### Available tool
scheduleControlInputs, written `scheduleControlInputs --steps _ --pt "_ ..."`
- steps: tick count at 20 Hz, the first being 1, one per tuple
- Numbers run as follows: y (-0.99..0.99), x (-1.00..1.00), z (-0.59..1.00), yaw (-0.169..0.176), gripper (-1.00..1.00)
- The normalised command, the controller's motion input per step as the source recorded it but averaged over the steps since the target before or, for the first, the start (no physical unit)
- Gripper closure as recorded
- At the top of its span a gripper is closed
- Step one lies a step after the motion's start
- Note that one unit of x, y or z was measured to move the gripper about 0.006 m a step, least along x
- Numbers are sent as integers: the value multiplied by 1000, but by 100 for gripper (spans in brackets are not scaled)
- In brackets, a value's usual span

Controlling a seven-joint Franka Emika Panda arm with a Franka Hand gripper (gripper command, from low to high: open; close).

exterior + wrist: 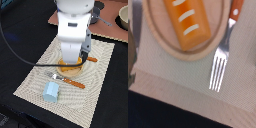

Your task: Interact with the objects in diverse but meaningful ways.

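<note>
Pincer above plate; wrist view alone shows scored bread loaf beside fork.

1 bread loaf on 1 wooden plate; 1 pale blue carton; 1 fork; 1 placemat; 1 bowl upper rt of exterior frame.

A dining-table setup: woven placemat, fork, round wooden plate.

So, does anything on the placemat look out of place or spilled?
Nothing looks spilled or damaged. The bread loaf lies on the round plate, and the fork lies flat beside it on the placemat. The pale blue carton stands near the mat's edge. The gripper is above the plate.
</note>
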Motion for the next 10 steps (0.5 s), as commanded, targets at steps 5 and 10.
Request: scheduleControlInputs --steps 5,10 --pt "695 -767 -234 8 -100" --pt "751 -742 -34 16 -100"
